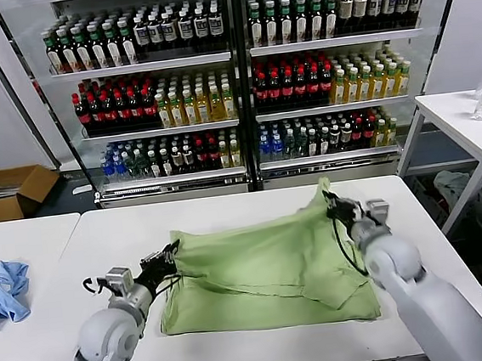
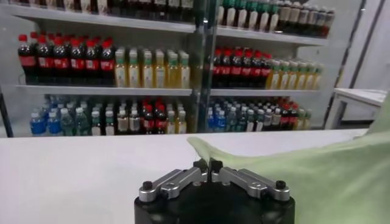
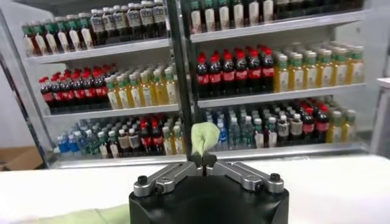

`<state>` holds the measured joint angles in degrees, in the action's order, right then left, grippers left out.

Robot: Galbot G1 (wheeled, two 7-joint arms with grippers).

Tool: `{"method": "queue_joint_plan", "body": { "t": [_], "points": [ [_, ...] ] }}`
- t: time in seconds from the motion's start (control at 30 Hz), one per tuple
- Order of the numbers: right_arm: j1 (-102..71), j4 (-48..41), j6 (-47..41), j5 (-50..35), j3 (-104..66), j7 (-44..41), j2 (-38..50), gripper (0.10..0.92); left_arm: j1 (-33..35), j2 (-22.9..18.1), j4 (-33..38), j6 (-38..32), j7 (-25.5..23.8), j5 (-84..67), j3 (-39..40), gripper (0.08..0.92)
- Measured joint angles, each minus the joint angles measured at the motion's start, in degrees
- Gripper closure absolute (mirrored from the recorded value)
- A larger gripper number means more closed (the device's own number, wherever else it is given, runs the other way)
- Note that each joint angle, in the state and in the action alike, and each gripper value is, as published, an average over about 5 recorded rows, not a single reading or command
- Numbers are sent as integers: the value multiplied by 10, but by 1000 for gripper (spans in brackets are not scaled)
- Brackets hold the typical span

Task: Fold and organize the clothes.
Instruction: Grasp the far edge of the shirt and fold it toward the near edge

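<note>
Shirt [image 1: 267, 272] lifted off table [image 1: 227, 212] at two corners: left gripper [image 1: 170, 255] and right gripper [image 1: 336, 205] both pinch cloth, likely to carry a fold over.

Illumination is bright, even and cool. The main visible source is the glass-door drinks cooler [image 1: 235, 79], whose shelves are lit from within, so the bottles read clearly in all three views. The white table [image 1: 252, 209] reflects this light as a soft, broad sheen without hard glare. Shadows are weak: a faint, diffuse one lies under the raised edge of the green shirt [image 1: 266, 268]. The head view is sharp on the cooler but blurred on the moving arms, with the cooler frame leaning outward toward the corners. In the wrist views the black gripper housings at close range are slightly soft, and the shelf lines bow noticeably.
</note>
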<state>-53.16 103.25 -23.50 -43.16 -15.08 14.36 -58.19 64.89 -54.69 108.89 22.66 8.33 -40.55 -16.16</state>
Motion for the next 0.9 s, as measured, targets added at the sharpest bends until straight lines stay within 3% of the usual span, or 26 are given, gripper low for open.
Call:
{"method": "queue_joint_plan", "body": {
  "t": [0.37,0.6,0.9],
  "points": [
    [-209,125,-15,45,-96,35,-2,898,58,10,35,28,5,55,7,888],
    [-275,158,-18,89,-115,44,-6,708,85,-6,43,46,15,121,9,702],
    [-324,185,-12,128,-128,53,-5,448,105,-45,37,76,64,196,14,451]
  ]
}}
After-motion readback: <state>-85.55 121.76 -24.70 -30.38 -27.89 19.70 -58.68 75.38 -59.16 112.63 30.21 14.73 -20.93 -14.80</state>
